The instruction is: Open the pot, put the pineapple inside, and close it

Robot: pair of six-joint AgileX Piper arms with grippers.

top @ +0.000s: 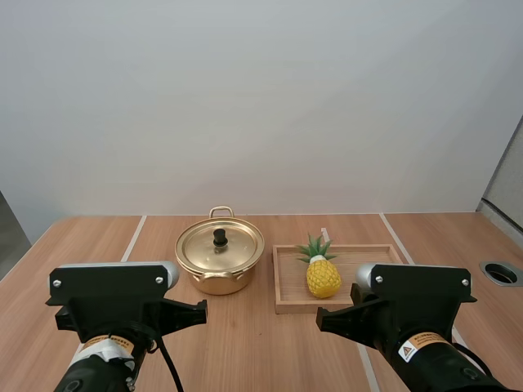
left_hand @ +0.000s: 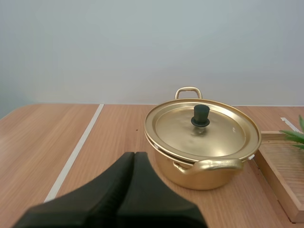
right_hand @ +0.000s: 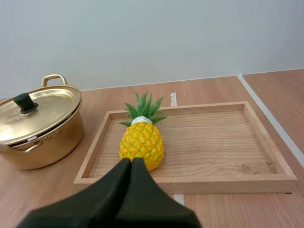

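A golden pot point(top: 219, 273) stands on the wooden table with its lid point(top: 220, 246) on, a black knob point(top: 220, 237) in the lid's middle. To its right a yellow pineapple point(top: 323, 273) with green leaves lies in a wooden tray point(top: 368, 255). My left gripper point(left_hand: 133, 156) is shut, its fingers together as one dark wedge, a short way in front of the pot point(left_hand: 202, 156) and its lid point(left_hand: 203, 129). My right gripper point(right_hand: 131, 163) is also shut, its tip just short of the pineapple point(right_hand: 142, 140) in the tray point(right_hand: 213, 137). Both arms rest near the table's front edge.
White lines point(top: 132, 238) run across the wooden tabletop. A round dark grommet point(top: 501, 273) sits in the table at the far right. A plain white wall stands behind the table. The pot point(right_hand: 40, 128) stands close beside the tray's left rim.
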